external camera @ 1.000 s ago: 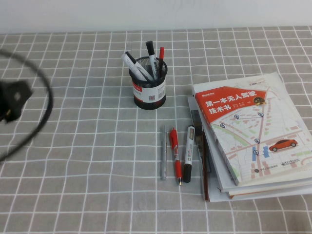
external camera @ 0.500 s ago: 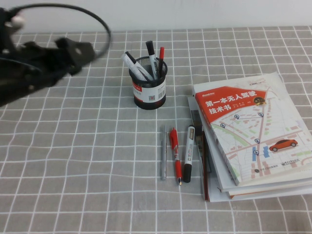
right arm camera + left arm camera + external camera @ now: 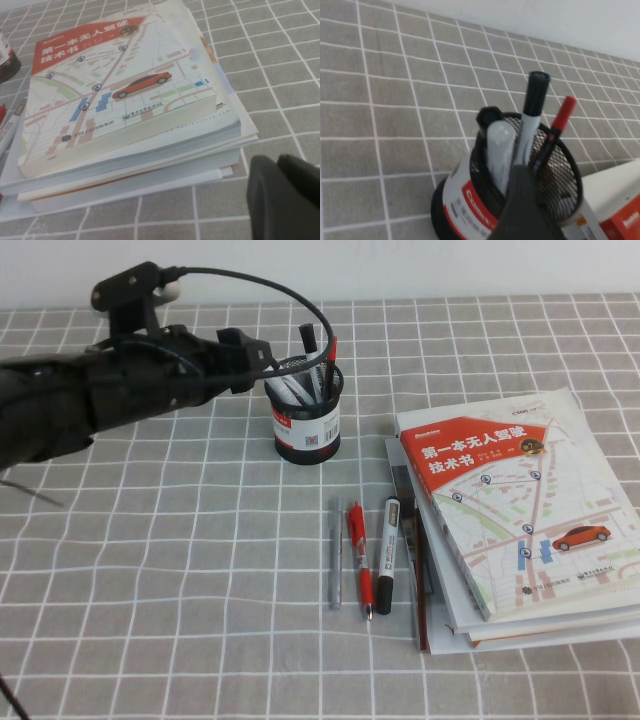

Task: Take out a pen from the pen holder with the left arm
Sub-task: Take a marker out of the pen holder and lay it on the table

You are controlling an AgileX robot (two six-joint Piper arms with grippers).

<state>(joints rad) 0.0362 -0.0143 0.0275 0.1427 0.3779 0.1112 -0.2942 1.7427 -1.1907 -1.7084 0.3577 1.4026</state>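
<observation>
Pen holder (image 3: 305, 425) holds black-capped marker (image 3: 536, 92), red pen (image 3: 563, 112), grey marker (image 3: 499, 145). Left pincer (image 3: 258, 352) at its rim, width cannot tell. Right pincer (image 3: 277, 167) closed beside books (image 3: 125, 100).

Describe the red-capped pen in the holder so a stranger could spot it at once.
Find the black mesh pen holder left of the book stack, with the left gripper by its rim; the right gripper sits low beside the books. The pen stands on the holder's book-side edge, the only one with a red cap; its neighbours are black or grey.
</observation>
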